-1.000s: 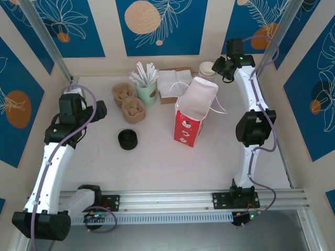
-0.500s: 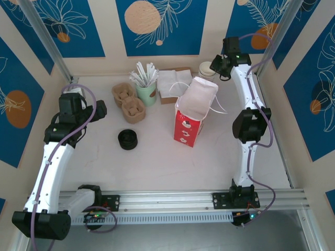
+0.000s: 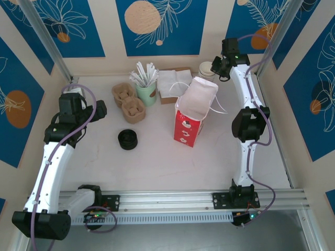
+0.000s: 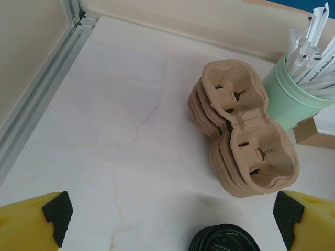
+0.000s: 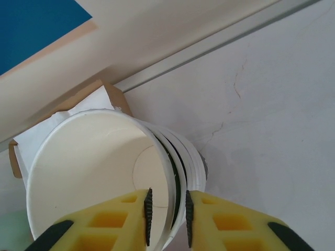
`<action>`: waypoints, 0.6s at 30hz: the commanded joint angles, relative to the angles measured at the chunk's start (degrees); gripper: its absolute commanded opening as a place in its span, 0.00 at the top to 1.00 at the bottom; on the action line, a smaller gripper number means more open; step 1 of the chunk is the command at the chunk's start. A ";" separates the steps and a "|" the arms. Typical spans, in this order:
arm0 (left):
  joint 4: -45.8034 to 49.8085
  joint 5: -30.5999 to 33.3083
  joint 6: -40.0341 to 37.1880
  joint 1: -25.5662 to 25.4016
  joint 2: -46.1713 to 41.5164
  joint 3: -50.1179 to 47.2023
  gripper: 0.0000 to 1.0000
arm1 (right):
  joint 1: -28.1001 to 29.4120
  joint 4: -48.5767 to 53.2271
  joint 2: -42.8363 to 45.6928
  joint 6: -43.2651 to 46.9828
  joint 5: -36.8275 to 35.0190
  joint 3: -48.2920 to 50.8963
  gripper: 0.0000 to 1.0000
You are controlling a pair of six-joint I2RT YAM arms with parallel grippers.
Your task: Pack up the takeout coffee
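—Two arms are up, and the right gripper (image 5: 168, 209) is working in the upper right of the overhead frame, at the nested stack of round paper cups (image 3: 208, 69).

—The wrist view is telling it best. One yellow finger is sitting inside the top paper cup (image 5: 94, 172), which is white-lined with a dark green sliver of side showing. The other is sitting outside, with the thin rim wall between them. The gap is narrow, but whether the pads are biting yet, I cannot tell.

—So that's our coffee cup, lidless, filling the lower left of the wrist frame.

—And the left gripper (image 4: 171, 217) is hanging spread wide near the brown moulded-pulp cup carriers (image 4: 243, 125), holding nothing.

—What's the key here?

—Catching one wall only, I'd say. The outer finger is sitting very near the second rim, so two cups could come up together. It's calling for a gentle squeeze and a straight pull off the stack, no crushing. The stack of flat black plastic lids (image 3: 128, 139) and the tall red-and-white paper bag (image 3: 194, 112), centre frame, are waiting.
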State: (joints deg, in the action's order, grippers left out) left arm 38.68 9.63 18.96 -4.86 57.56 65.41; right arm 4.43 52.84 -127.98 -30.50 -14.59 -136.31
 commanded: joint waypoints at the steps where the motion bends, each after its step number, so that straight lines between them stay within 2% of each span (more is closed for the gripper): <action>1: 1.58 0.66 -0.63 -0.40 -0.42 1.66 0.00 | 0.50 0.56 -1.01 0.62 0.52 -2.45 0.79; 7: 1.89 0.74 -0.50 -0.41 -0.48 1.48 0.00 | 0.50 0.45 -1.13 0.63 0.80 -2.64 0.83; 12: 2.04 1.00 -0.50 -0.41 -0.69 1.43 0.00 | 0.58 0.61 -1.22 0.66 0.31 -2.64 0.71; 18: 2.10 1.53 0.08 -0.40 -1.16 1.04 0.00 | 0.57 0.51 -1.84 1.20 0.40 -2.73 0.71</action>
State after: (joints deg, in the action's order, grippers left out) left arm 39.94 9.74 18.98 -4.86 57.43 65.41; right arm 4.56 52.82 -128.31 -30.09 -14.59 -136.92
